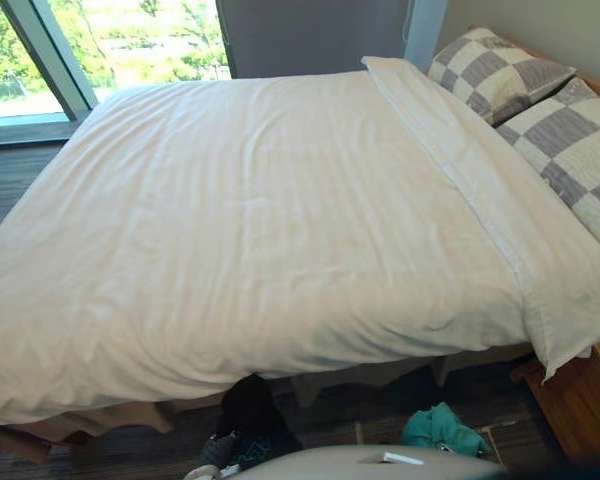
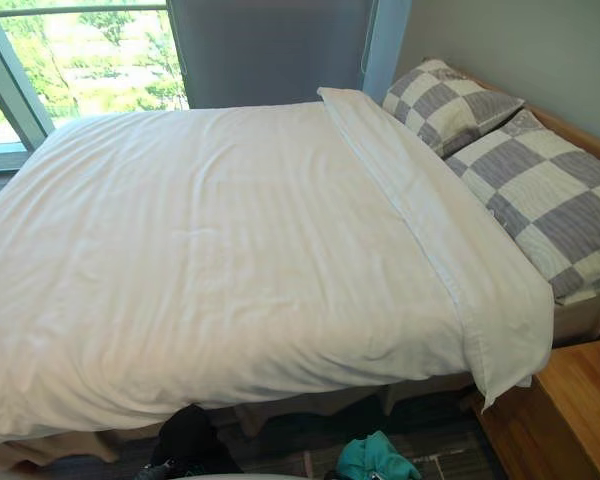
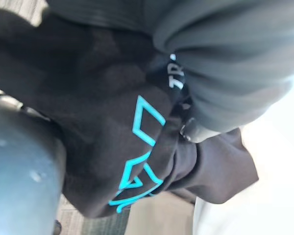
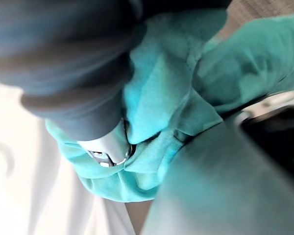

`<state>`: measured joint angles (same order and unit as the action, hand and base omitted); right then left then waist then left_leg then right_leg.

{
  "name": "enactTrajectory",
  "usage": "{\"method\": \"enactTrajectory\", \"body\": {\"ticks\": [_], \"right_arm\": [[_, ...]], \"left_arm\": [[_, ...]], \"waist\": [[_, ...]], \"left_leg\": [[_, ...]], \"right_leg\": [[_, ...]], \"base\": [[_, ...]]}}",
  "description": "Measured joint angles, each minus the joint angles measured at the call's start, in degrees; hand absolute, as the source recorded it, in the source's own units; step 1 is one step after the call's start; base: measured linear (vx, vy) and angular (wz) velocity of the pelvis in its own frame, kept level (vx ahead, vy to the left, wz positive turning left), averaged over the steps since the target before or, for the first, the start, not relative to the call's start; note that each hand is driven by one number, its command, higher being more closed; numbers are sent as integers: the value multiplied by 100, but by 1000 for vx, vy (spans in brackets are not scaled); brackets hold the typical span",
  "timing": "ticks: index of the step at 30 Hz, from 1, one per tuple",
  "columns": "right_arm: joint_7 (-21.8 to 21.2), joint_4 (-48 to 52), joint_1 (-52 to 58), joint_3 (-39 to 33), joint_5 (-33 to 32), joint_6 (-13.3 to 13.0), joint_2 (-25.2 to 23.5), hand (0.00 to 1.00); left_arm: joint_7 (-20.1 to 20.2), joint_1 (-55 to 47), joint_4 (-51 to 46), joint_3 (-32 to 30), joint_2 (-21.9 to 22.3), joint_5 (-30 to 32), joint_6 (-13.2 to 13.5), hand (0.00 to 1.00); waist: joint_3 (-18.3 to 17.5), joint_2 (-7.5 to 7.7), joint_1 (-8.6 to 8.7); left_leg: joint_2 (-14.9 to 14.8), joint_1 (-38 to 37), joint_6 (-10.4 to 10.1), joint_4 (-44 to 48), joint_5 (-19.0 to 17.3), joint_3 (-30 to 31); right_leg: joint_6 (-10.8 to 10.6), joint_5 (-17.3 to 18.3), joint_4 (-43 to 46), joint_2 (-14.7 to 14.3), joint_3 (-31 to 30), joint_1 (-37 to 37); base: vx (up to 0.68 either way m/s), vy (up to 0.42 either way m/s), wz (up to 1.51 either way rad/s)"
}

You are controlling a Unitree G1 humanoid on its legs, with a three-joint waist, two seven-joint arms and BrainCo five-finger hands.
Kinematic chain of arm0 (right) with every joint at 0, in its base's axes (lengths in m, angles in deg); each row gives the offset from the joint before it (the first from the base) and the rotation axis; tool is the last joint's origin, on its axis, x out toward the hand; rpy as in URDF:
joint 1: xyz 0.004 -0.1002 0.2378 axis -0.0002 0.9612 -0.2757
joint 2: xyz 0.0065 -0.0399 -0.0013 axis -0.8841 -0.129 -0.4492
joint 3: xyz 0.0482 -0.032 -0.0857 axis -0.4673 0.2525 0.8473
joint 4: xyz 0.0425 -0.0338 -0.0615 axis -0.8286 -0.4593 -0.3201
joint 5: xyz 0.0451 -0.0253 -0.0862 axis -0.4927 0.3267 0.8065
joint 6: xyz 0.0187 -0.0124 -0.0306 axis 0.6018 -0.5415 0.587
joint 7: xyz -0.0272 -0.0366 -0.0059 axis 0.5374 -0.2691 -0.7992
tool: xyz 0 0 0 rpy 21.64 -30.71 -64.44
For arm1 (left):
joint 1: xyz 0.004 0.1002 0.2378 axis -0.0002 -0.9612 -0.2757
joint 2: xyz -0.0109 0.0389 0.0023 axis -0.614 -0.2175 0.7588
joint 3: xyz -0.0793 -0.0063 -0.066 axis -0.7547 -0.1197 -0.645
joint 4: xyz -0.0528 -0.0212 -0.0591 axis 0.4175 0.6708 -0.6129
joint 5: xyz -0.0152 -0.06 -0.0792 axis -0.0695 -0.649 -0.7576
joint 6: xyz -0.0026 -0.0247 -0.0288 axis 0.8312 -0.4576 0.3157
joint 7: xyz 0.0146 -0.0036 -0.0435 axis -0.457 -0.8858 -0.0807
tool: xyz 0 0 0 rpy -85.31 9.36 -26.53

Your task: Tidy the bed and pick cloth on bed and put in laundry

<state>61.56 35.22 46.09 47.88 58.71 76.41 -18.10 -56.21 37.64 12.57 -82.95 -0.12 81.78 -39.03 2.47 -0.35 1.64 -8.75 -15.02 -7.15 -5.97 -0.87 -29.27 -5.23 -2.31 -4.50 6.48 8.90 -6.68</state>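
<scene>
Left hand [image 3: 225, 83]: fingers clenched on a bunched black cloth [image 3: 88, 122]. Right hand [image 4: 108, 149]: fingers curled into a teal cloth [image 4: 157, 93], gripping it.

A bedroom: a wide bed [image 1: 90, 418] under a smooth white duvet [image 1: 260, 220], two grey-and-white checked pillows [image 2: 540, 200] at its head, a wooden bedside table [image 2: 570, 410] beside it, and a tall window [image 1: 130, 40] onto greenery.

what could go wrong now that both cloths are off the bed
The teal cloth looks gripped in a large bunch in the right hand, though it might slip out. The black cloth hangs loose from the left hand beside the white duvet edge and could snag or drag it.
</scene>
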Motion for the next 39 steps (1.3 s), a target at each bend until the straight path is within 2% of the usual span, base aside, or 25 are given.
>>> {"method": "enactTrajectory", "body": {"ticks": [4, 5, 7, 8, 10, 14, 16, 17, 18, 19, 21, 22, 23, 24, 25, 26, 27, 28, 30, 33, 34, 35, 36, 37, 39], "right_arm": [[-29, 51, -4, 129, 133, 38, 35, 100], [-31, 63, -8, 153, 230, 33, 39, 100], [-89, 40, 5, 195, 353, -29, 31, 100], [-135, 32, 3, 195, 445, -44, 54, 100], [-285, 9, -50, 235, 448, -105, 54, 100], [-583, -84, -397, 483, 519, -98, 43, 100], [-606, -260, -620, 487, 790, -31, 27, 100], [-542, -230, -700, 483, 907, 28, 51, 100], [-491, -226, -681, 506, 909, 33, 40, 100], [-377, -226, -727, 600, 901, 52, 48, 100], [-272, -322, -964, 616, 896, 147, 47, 100], [-257, -337, -1076, 642, 887, 150, -3, 100], [-238, -448, -1210, 635, 882, 185, -8, 100], [-229, -496, -1253, 619, 883, 224, 22, 100], [-212, -703, -1312, 609, 881, 232, 52, 100], [-208, -767, -1347, 609, 880, 251, 68, 100], [-201, -758, -1274, 524, 882, 268, 127, 100], [-197, -803, -1279, 447, 869, 289, 186, 100], [-203, -806, -1260, 181, 838, 274, 119, 100], [-189, -797, -1267, 144, 842, 271, -22, 100], [-181, -802, -1266, 144, 839, 271, -26, 100], [-152, -803, -1248, 140, 832, 271, -12, 100], [-137, -804, -1231, 138, 819, 270, 12, 100], [-90, -795, -1198, 115, 749, 266, 82, 100], [-79, -732, -1223, 110, 580, 255, 216, 100]], "left_arm": [[-104, 31, -22, 88, 43, -238, -72, 100], [-228, 42, -51, 156, 43, -401, -117, 100], [-392, 180, 13, 387, 64, -536, -140, 100], [-407, 246, -2, 480, 110, -628, -130, 100], [-507, 260, -4, 506, 149, -722, -102, 100], [-646, 219, -69, 727, 71, -1019, 41, 100], [-802, 218, -379, 738, 82, -1143, 139, 100], [-812, 273, -531, 691, 160, -1131, 146, 100], [-809, 292, -586, 647, 188, -1125, 132, 100], [-792, 286, -610, 539, 259, -1085, 61, 100], [-717, 207, -616, 531, 299, -999, -59, 100], [-707, 246, -628, 538, 249, -997, -92, 100], [-668, 316, -601, 625, 122, -933, -151, 100], [-645, 372, -542, 668, 69, -885, -167, 100], [-632, 415, -472, 711, -4, -823, -196, 100], [-630, 413, -451, 713, -35, -811, -195, 100], [-631, 427, -422, 726, -31, -767, -213, 100], [-633, 450, -354, 770, -17, -751, -222, 100], [-615, 581, -233, 1101, -138, -664, -233, 100], [-581, 647, -116, 1224, -302, -615, -253, 100], [-569, 667, -59, 1299, -338, -618, -255, 100], [-497, 699, 24, 1425, -397, -619, -262, 100], [-463, 701, 43, 1456, -412, -619, -261, 100], [-417, 692, 64, 1584, -415, -621, -249, 100], [-366, 730, 65, 1717, -360, -619, -236, 100]], "waist": [[-51, -18, -74], [-136, -3, -64], [-130, 83, 15], [-128, 113, -31], [-137, 62, -205], [-186, 119, -254], [-127, 221, -259], [8, 234, -218], [56, 220, -239], [136, 88, -291], [218, -12, -351], [258, 70, -364], [255, 148, -355], [251, 199, -312], [249, 383, -284], [262, 363, -295], [313, 109, -193], [385, 114, -147], [483, 89, -114], [543, 153, -135], [564, 188, -128], [572, 249, -125], [586, 247, -123], [593, 150, -137], [696, -3, -120]], "left_leg": [[97, 137, 85, -2, 60, 645], [153, 306, 147, -3, 93, 1046], [327, 523, 271, -5, 133, 1689], [400, 626, 313, -7, 172, 1969], [460, 668, 293, -5, 290, 2203], [664, 1181, 377, -2, 674, 2656], [905, 1556, 903, 31, 1287, 2462], [959, 1662, 1543, 101, 1145, 1832], [910, 1664, 1727, 318, 898, 1180], [745, 1599, 1574, 759, 410, 262], [912, 1593, 1477, 817, 376, 512], [1102, 1633, 1492, 715, 422, 709], [1318, 1809, 1392, 738, 162, 747], [1356, 1905, 1169, 861, -184, 550], [1197, 2112, 1385, 1636, -556, 63], [1025, 2167, 1527, 2054, -683, -63], [549, 2075, 1218, 2403, -844, -105], [686, 2085, 1300, 2389, -801, 53], [1002, 1624, 1407, 1444, -305, 564], [1055, 1259, 1369, 646, 162, 1177], [1091, 1191, 1362, 561, 213, 1292], [1186, 1079, 1351, 386, 317, 1468], [1226, 997, 1336, 266, 379, 1562], [1227, 898, 1278, -3, 477, 1694], [1172, 927, 1228, -7, 431, 1958]], "right_leg": [[-63, 514, 715, 165, 323, 98], [12, 926, 1177, 211, 260, 271], [40, 1432, 1550, 150, -79, 305], [47, 1582, 1644, 191, 29, 266], [20, 1637, 1662, 309, 400, 164], [0, 1648, 1684, 468, 1171, -2], [199, 1535, 1799, 628, 1717, -52], [426, 1371, 1789, 652, 2229, -267], [426, 1362, 1814, 645, 2478, -391], [384, 1410, 1976, 614, 2795, -631], [333, 1765, 2316, 650, 2741, -669], [323, 1850, 2090, 645, 2641, -664], [206, 2123, 1723, 668, 2672, -798], [27, 2128, 1467, 703, 2780, -870], [14, 1911, 1288, 938, 3197, -906], [-120, 1828, 1325, 1014, 3340, -904], [-249, 1804, 1628, 938, 3658, -991], [-267, 1812, 1817, 1024, 3726, -1004], [8, 1455, 2474, 1203, 3896, -971], [-109, 1623, 1869, 833, 3910, -1069], [-71, 1577, 1804, 825, 3909, -1064], [50, 1278, 1801, 875, 3904, -970], [39, 1271, 1917, 931, 3978, -950], [32, 1246, 2105, 970, 3901, -975], [401, 1188, 2616, 970, 3565, -818]], "base": [[-12, -27, 82], [7, -69, 111], [19, -104, 185], [34, -77, 171], [45, -44, 108], [55, -36, 132], [-5, 42, 235], [-9, 129, 238], [28, 165, 240], [39, 171, 192], [-9, 95, 165], [-106, 34, 145], [-96, 23, 127], [-78, 64, 137], [-28, 67, 88], [29, 74, 117], [64, 50, 103], [105, 99, 134], [97, 117, 119], [59, -54, 106], [31, -81, 95], [13, -51, 73], [-4, -54, 70], [-42, -51, 60], [-47, -23, 67]]}}
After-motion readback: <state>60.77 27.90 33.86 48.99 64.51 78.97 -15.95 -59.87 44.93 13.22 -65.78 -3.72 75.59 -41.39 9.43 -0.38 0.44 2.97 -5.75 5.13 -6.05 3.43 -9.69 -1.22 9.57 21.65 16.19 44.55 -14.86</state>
